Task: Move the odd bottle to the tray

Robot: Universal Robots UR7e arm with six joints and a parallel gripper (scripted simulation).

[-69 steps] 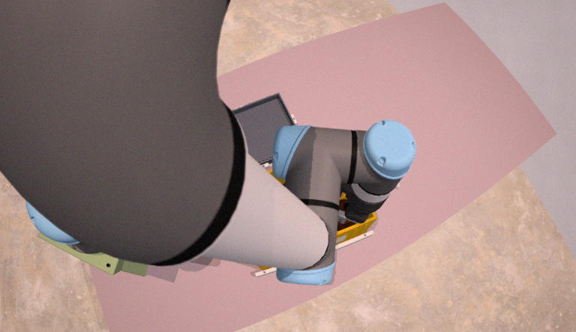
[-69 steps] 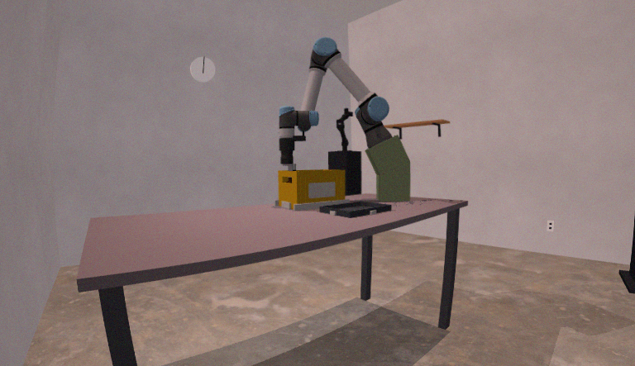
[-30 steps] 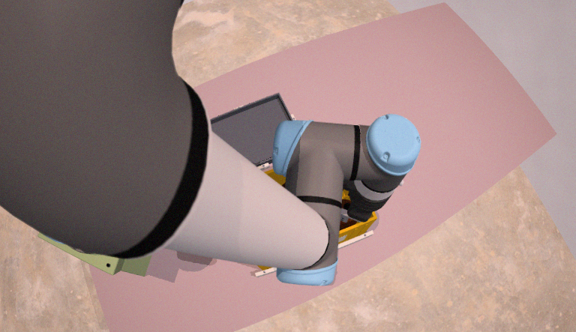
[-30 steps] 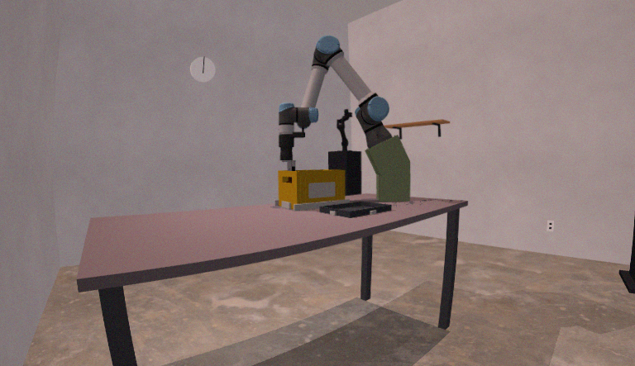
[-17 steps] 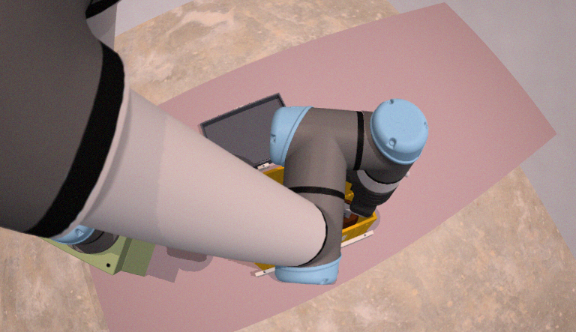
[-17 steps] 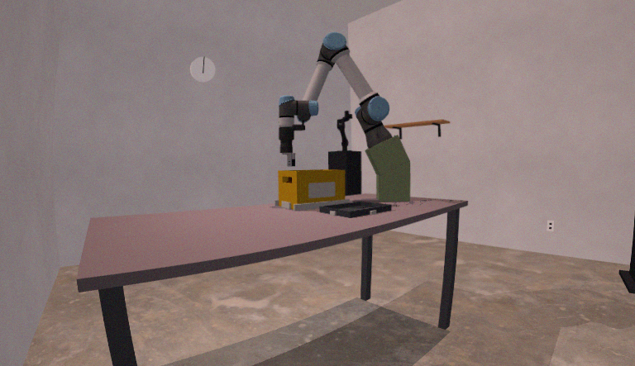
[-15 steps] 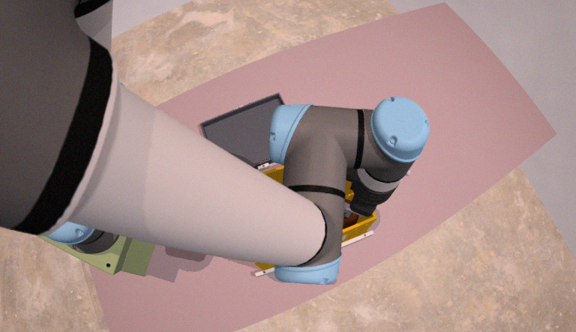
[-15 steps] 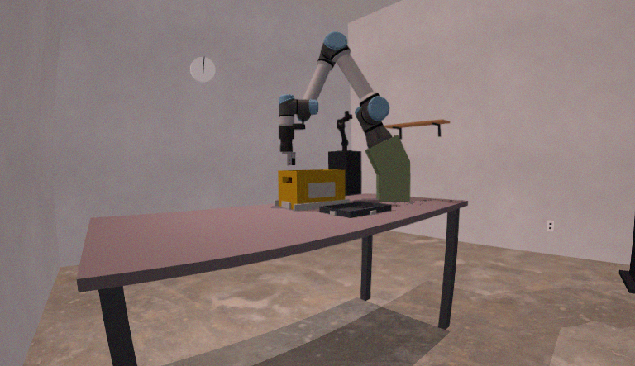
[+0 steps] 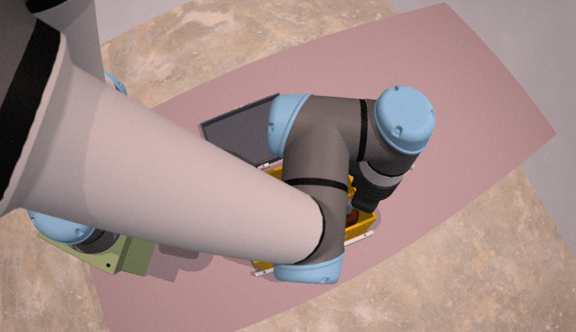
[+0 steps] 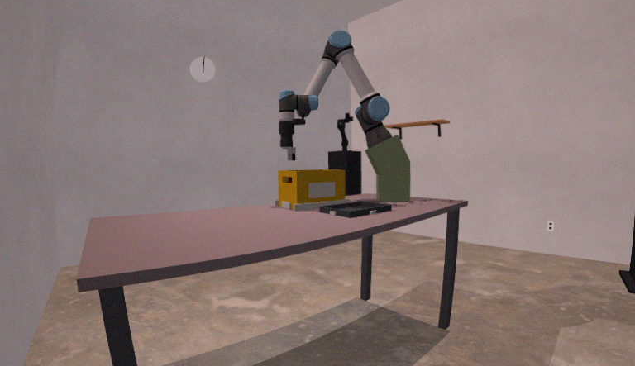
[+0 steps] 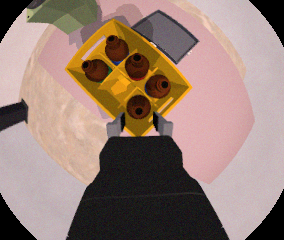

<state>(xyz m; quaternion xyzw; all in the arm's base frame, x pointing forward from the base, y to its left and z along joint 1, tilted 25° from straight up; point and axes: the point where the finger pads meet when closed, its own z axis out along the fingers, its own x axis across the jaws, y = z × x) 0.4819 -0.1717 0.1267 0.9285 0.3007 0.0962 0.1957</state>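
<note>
Wrist view: gripper (image 11: 141, 124) hangs above the crate (image 11: 82, 62), fingers wide apart w/ nothing between them. Nearest bottle (image 11: 138, 106) sits just past the fingertips, roughly centred btwn them but well below, not touching. It's brown, round-shouldered, upright in the crate's near corner cell; seen top-down, so neck thickness can't be judged. Four more brown bottles stand in the other cells, e.g. one to the right (image 11: 158, 86), one mid (image 11: 137, 64), two at the far side (image 11: 116, 47) (image 11: 96, 70). Crate is yellow w/ inner dividers.

Exterior view: gripper (image 10: 290, 154) is clear above the crate (image 10: 311, 186), a gap showing between them. Dark tray (image 10: 355, 208) lies flat on the pink table (image 10: 196, 238), just beside the crate. Beyond, the green base (image 10: 389, 170) carries the arm.
</note>
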